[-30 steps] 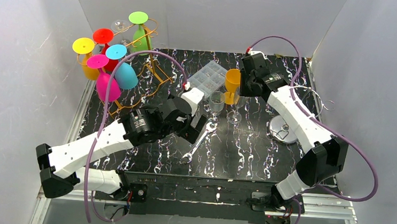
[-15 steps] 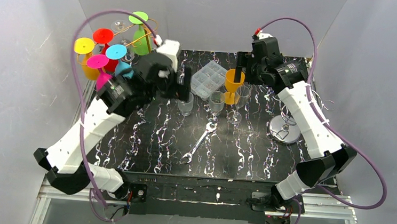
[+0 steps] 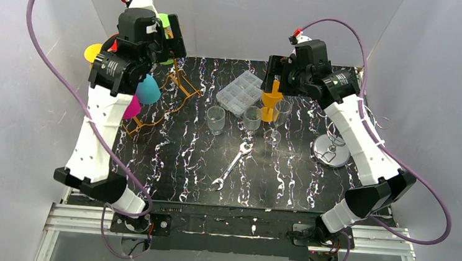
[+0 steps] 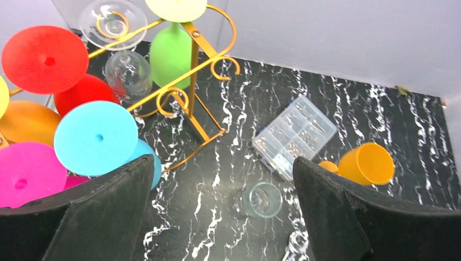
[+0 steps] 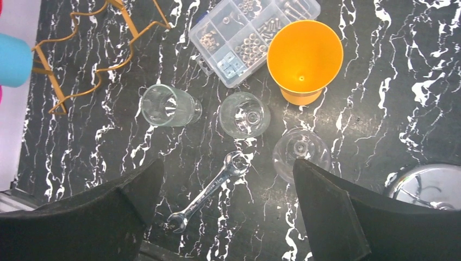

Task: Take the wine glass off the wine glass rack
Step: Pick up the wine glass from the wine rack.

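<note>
The gold wire wine glass rack [image 3: 182, 84] stands at the back left with several wine glasses hanging upside down on it. Among them are a red one [image 4: 45, 60], a cyan one [image 4: 95, 137], a pink one [image 4: 27, 174], a green one [image 4: 171, 51] and a clear one [image 4: 128, 73]. My left gripper [image 3: 170, 43] is raised high beside the rack's top, open and empty, touching no glass. My right gripper [image 3: 277, 72] hangs open over the orange glass [image 3: 270, 101], which stands on the table.
Three clear glasses [image 5: 168, 106] [image 5: 244, 115] [image 5: 300, 152] stand mid-table. A wrench [image 5: 209, 191] lies in front of them and a clear parts box [image 5: 253, 35] behind. A chrome stand [image 3: 331, 152] is at the right. White walls close in left, right and back.
My left arm swung up from the table's middle to the rack at the back left. My right gripper opened and rose a little.
</note>
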Controlling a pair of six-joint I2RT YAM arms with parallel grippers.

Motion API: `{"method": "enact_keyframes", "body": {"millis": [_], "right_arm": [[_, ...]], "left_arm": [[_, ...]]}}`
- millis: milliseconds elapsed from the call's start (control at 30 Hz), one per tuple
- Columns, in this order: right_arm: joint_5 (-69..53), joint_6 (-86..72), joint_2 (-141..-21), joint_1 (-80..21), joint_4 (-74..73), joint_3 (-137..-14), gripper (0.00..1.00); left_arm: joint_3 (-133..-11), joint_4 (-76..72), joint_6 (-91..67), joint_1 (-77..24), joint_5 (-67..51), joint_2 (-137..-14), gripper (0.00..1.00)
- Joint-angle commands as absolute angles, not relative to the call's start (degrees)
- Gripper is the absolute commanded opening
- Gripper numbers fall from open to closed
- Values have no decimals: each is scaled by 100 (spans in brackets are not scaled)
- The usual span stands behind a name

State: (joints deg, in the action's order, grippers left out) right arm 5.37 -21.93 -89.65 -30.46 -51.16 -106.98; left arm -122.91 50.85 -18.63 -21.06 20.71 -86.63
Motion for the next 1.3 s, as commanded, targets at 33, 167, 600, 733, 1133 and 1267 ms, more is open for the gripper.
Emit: {"method": "enact_keyframes", "body": {"millis": [33,167,600,733,1133,1267], "right_arm": [[284,-2294,-8667,-3067,-4702,-10561,98],[82,-2375,-8546,-3067,-4576,-10293,98],[-403,-2502,-8435,-3067,-4187,-10011,98],[-477,-2487,-8509,-3067,-4197,-10056,98],[-462,-2461,-8588,-3078,-4258,-10145,98],[-448,-2466,-8579,-3093,-4254,-10134,98]], "left_arm": [[-12562,5069,-1695,-1775,2276,-8901,96],[-12342,5261,-1742,-1693,2342,-8654,91],[-11467,5639,-154,-1657,2602,-7882,55],[-10991,5485,341,-1761,3070,-7751,47],[-10649,4741,1397,-2325,4844,-8429,48],[-10668,4544,1602,-2329,5185,-8685,47]]}}
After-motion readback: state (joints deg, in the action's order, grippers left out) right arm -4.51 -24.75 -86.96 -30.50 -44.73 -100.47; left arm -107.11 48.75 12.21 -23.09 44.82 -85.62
